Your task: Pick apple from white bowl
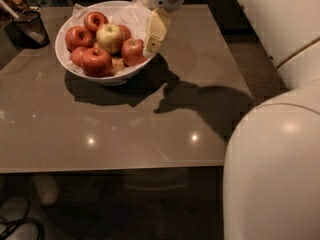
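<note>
Gripper (151,46) at rt rim of white bowl (111,79) w/ apples.
Bowl sat far-left on grey table (125,129), lined w/ crinkled paper (132,16); red apples (96,61) ringed one yellow-green apple (110,36). Gripper tip was just beside rt-most red apple (131,51); contact unclear. Black mesh cup (30,29) stood left, apart.

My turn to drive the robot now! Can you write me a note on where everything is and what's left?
Gripper: hangs at the right rim of the bowl, just above the apples, holding nothing that can be seen.
Bowl: far left part of the table, paper-lined, with several apples in it, mostly red, one yellow-green.
Nearest to the gripper: a red apple.
Done: gripper brought to the bowl.
Left: close on one apple, probably that nearest one, and lift it out.
</note>
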Motion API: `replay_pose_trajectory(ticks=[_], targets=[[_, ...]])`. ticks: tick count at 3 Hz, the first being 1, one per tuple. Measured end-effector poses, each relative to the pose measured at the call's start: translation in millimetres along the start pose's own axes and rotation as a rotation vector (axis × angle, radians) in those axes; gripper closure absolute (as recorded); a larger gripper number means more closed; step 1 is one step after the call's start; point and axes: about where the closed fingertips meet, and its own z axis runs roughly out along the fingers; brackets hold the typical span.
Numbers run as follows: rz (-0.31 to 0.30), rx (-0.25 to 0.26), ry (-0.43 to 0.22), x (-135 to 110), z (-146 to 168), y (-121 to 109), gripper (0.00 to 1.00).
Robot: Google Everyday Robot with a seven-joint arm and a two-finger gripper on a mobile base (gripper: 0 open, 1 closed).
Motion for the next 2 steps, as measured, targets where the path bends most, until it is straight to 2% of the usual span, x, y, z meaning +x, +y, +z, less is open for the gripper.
replay_pose_trajectory(ticks=[2], targets=[[0.02, -0.039, 0.013, -11.5, 11.9, 4.5, 0.2]])
